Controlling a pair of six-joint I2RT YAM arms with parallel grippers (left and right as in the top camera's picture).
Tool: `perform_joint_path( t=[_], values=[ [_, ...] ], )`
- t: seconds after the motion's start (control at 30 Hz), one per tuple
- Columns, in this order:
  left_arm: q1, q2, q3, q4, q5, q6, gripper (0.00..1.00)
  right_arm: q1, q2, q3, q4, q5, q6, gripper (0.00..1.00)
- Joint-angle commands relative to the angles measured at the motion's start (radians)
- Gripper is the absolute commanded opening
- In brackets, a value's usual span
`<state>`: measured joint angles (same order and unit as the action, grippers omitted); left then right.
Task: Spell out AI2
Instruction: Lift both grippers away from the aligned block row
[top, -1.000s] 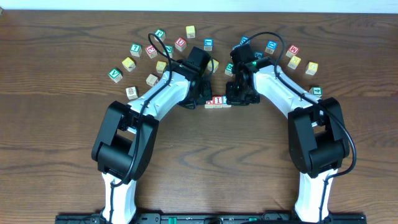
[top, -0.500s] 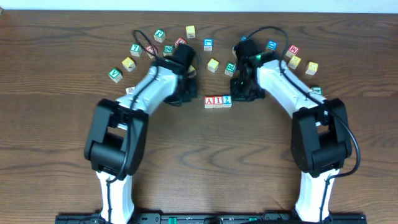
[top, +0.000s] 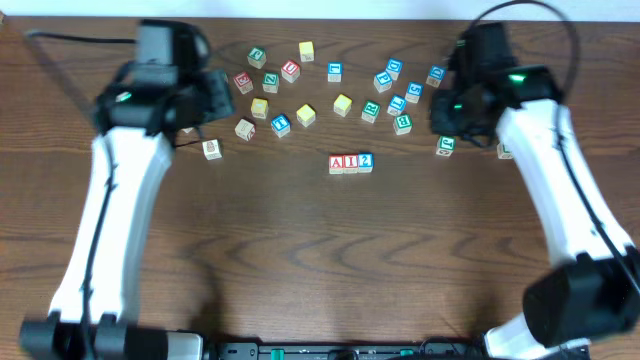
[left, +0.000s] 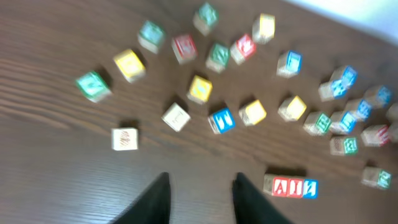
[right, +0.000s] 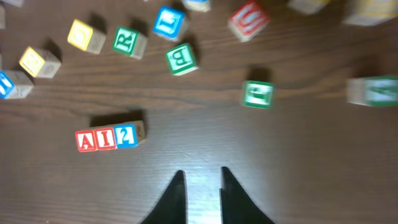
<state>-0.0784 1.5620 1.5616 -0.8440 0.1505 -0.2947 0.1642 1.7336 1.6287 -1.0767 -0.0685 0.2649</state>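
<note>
— Blocks for the word are found where?

— On the dark wooden table (top: 320, 260) a row of three wooden letter cubes (top: 351, 162) is laid, touching side by side: a red-printed A cube (top: 337, 163), a red-printed I cube (top: 351, 163) and a blue-printed 2 cube (top: 365, 161). From the left gripper (left: 201, 182) it is seen just ahead and to the right. From the right gripper (right: 202, 173) it is seen ahead and to the left. Both grippers are only slightly open and empty, with nothing pinched.

— How should the step in hand be done well?

— The spelling is judged finished, so only a clear-away is left. The arms should be carried high and wide, so that the row is not brushed and no loose cube is knocked towards it. The order and the upward faces should be checked from overhead.

— And the count?

— Three cubes are counted in the row, two red-printed and one blue. Some twenty loose coloured cubes (top: 306, 115) are scattered beyond it. An exact count cannot be given, since some are covered by the arms. Two grippers are counted.
</note>
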Motion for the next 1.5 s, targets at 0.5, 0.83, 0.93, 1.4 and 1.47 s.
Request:
perform_joint_path(
  t=[0.5,0.83,0.93,1.4,1.47],
  values=[
    [0.071,-0.105,0.010,-0.102,-0.013,0.017,0.95,-0.105,-0.262,0.024,-0.091,0.011,-0.064,0.80],
    [0.071,-0.105,0.010,-0.102,-0.013,0.018,0.95,-0.104,-0.269,0.024,-0.151,0.005,-0.064,0.99],
    [0.071,-0.105,0.010,-0.102,-0.013,0.017,0.95,-0.104,-0.269,0.024,-0.151,0.006,-0.064,0.99],
    [0.071,-0.105,0.010,-0.102,-0.013,0.017,0.96,-0.105,-0.270,0.024,-0.148,0.018,-0.087,0.99],
    [0.071,-0.105,0.010,-0.102,-0.013,0.018,0.96,-0.105,-0.270,0.024,-0.134,0.018,-0.101,0.99]
  ],
)
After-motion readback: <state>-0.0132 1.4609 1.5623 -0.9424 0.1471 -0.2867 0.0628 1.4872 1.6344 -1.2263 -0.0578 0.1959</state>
